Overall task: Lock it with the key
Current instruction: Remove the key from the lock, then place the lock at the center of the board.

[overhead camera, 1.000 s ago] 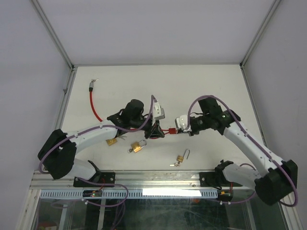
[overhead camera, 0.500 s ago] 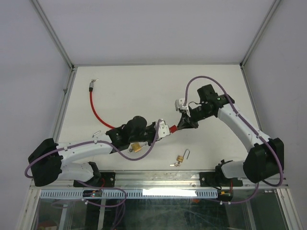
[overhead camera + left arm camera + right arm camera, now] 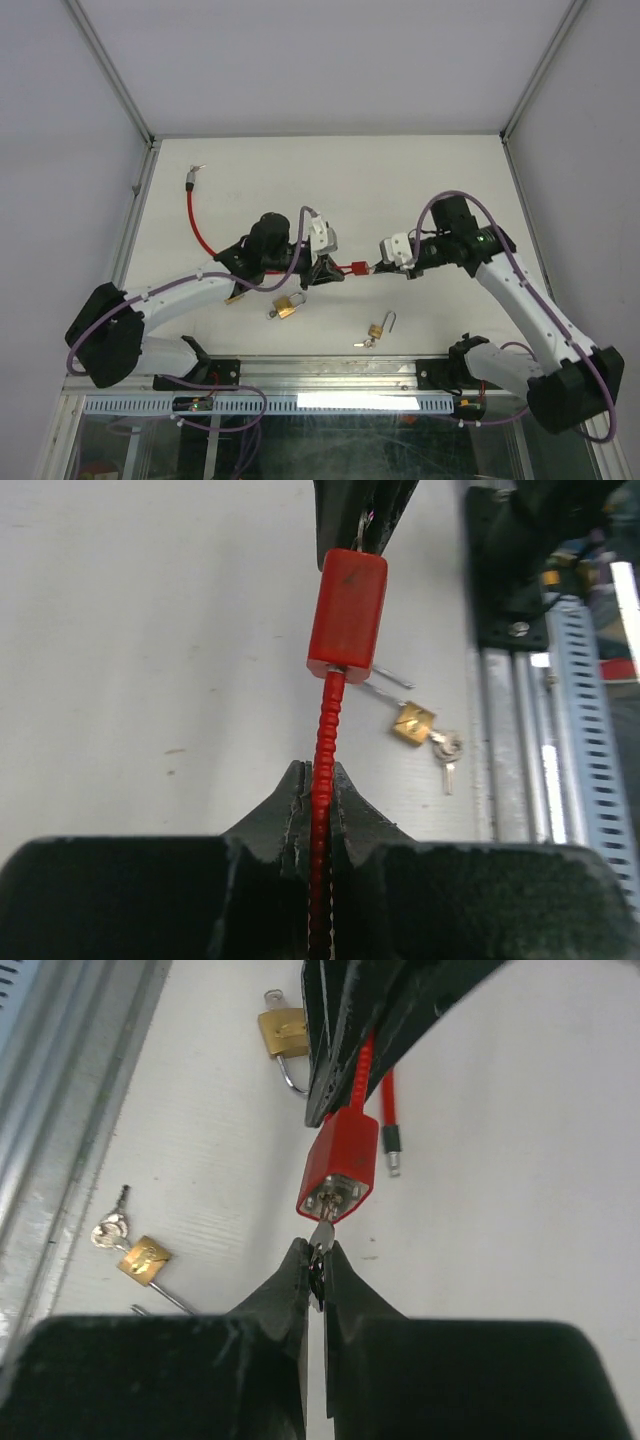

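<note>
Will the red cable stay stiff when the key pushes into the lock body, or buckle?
Likely flexible: the red cable lies in a loose curve. The short stretch between the left gripper and lock body runs straight, so it probably resists the key pushing in, perhaps flexing sideways.

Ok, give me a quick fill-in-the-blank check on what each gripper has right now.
The left gripper is shut on the red ribbed ____.
The right gripper pinches a small ____ at the red lock body's end.
A brass padlock lies loose on the ____.
Missing: cable, key, table.
</note>
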Robot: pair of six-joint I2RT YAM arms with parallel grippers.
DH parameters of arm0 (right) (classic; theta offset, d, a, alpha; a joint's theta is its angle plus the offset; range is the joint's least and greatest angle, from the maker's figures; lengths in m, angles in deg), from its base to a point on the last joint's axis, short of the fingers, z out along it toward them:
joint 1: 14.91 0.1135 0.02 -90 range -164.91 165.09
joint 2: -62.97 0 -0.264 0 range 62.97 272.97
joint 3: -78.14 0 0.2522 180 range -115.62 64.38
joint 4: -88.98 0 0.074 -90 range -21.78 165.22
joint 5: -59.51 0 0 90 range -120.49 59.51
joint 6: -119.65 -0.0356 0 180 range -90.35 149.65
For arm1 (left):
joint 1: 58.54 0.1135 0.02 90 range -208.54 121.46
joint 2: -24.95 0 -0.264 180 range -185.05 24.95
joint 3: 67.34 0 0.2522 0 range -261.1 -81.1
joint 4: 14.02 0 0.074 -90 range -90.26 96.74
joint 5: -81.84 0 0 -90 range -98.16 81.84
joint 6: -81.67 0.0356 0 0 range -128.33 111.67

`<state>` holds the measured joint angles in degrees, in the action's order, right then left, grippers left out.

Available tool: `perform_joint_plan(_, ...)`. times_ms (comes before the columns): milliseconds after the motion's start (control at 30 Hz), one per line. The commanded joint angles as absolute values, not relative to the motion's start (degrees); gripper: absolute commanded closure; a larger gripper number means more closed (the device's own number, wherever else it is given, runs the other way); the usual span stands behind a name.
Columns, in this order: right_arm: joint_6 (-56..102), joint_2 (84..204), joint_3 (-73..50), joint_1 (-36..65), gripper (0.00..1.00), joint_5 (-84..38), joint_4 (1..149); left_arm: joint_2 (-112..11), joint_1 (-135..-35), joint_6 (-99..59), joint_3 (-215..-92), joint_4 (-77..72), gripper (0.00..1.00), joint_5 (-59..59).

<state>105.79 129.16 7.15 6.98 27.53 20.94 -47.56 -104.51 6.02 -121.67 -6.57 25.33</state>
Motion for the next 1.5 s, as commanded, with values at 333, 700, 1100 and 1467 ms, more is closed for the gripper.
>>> perform_joint_plan(333,97.9,128.7,7.1,2.8,1.0,14.1,24.3,-46.9,-113.5,17.6,-124.9,-0.9,1.0,6.4)
perform_joint_plan(700,87.1,139.2,2.8,-4.5,1.0,23.6,26.1,-41.3,-105.6,1.8,-117.0,-12.0,1.0,7.7)
perform_joint_plan(1100,50.7,163.0,-9.4,1.6,1.0,20.4,50.1,-56.0,-75.1,-40.8,-116.5,-37.1,1.0,22.4)
perform_joint_plan(1467,26.3,195.6,-48.9,14.8,0.95,4.0,51.2,-80.7,-61.2,-59.3,-127.8,-39.3,1.0,18.2)
